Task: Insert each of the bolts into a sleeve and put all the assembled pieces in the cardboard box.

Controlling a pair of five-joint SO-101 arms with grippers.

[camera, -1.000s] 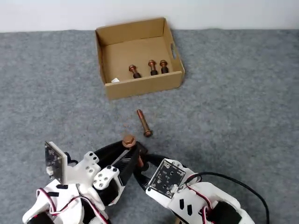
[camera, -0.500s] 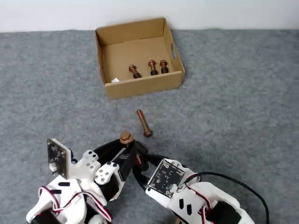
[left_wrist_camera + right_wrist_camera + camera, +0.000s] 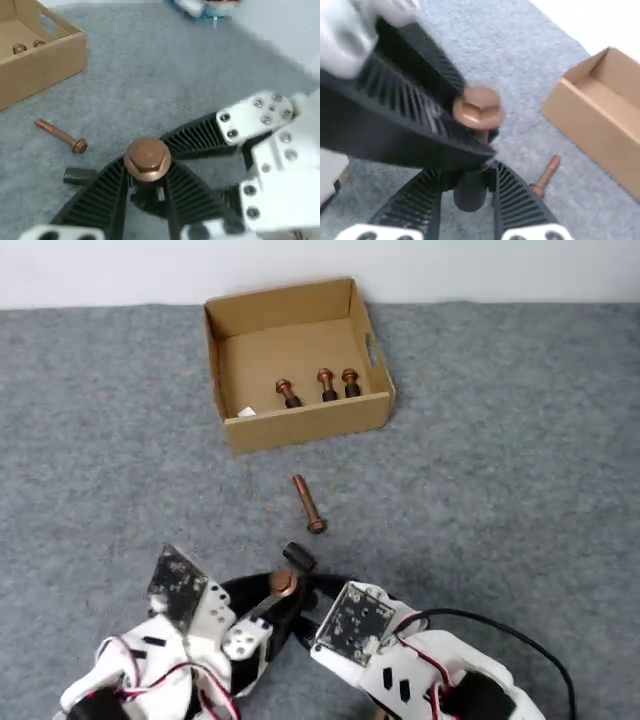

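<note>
My left gripper (image 3: 281, 592) is shut on a copper bolt (image 3: 283, 583), head up (image 3: 146, 157), near the front of the carpet. Right under that bolt, my right gripper (image 3: 469, 195) is shut on a dark sleeve (image 3: 470, 191); the fingers of the two grippers cross there. A second copper bolt (image 3: 308, 504) lies loose on the carpet, with a loose black sleeve (image 3: 298, 557) beside its head (image 3: 79, 175). The cardboard box (image 3: 300, 425) stands at the back and holds three assembled pieces (image 3: 327, 383).
Grey carpet covers the table. Open carpet lies between the loose bolt (image 3: 57, 135) and the box (image 3: 45, 55), and to the right of both arms. The right arm's black cable (image 3: 520, 640) trails at the front right.
The left arm has come down. Its bolt has moved down onto the sleeve in the right gripper. The right arm kept still.
</note>
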